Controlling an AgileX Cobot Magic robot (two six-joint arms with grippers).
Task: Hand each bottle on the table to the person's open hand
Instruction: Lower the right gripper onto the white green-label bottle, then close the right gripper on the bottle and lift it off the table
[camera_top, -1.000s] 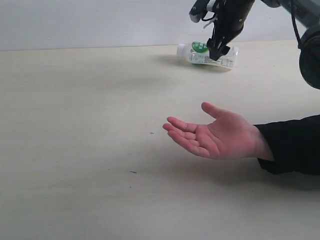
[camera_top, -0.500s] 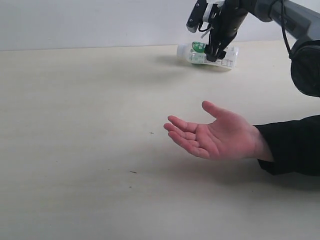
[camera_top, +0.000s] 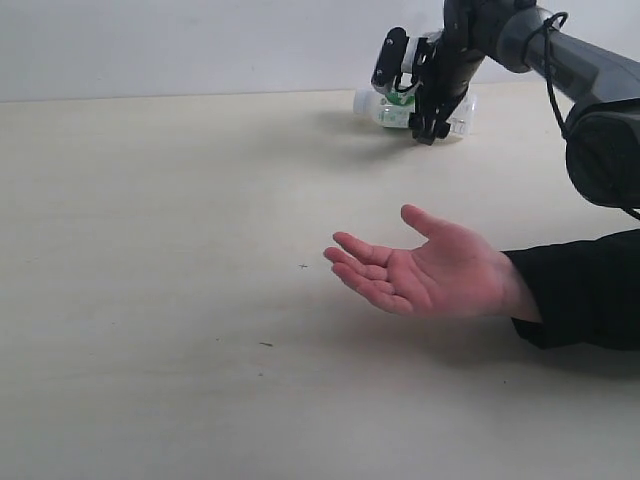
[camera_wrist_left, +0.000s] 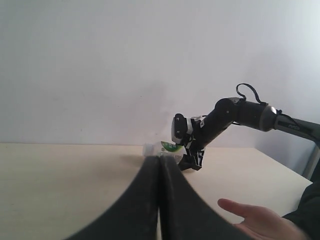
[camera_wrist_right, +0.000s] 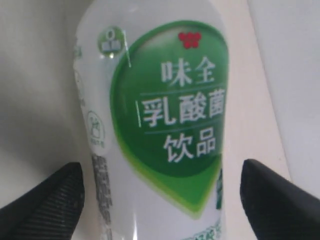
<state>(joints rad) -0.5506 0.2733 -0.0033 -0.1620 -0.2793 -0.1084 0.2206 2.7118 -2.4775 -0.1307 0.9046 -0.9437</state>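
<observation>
A white bottle with a green label (camera_top: 375, 106) lies on its side at the far edge of the table (camera_top: 150, 250). My right gripper (camera_top: 405, 110) is down over it and open, one finger on each side. In the right wrist view the bottle (camera_wrist_right: 160, 125) fills the space between the two black fingertips (camera_wrist_right: 45, 200), with a gap on either side. The person's open hand (camera_top: 420, 275) rests palm up nearer the front, empty. My left gripper (camera_wrist_left: 159, 162) is shut on nothing, its fingers pressed together; it does not show in the exterior view.
The person's dark sleeve (camera_top: 585, 290) lies along the right edge of the table. A pale wall (camera_top: 200, 45) stands right behind the table's far edge. The left wrist view shows the right arm (camera_wrist_left: 240, 114) bent down over the bottle (camera_wrist_left: 167, 146).
My right gripper has come down from above the bottle until its fingers straddle it. The bottle has stayed where it lay. The hand has barely moved.
</observation>
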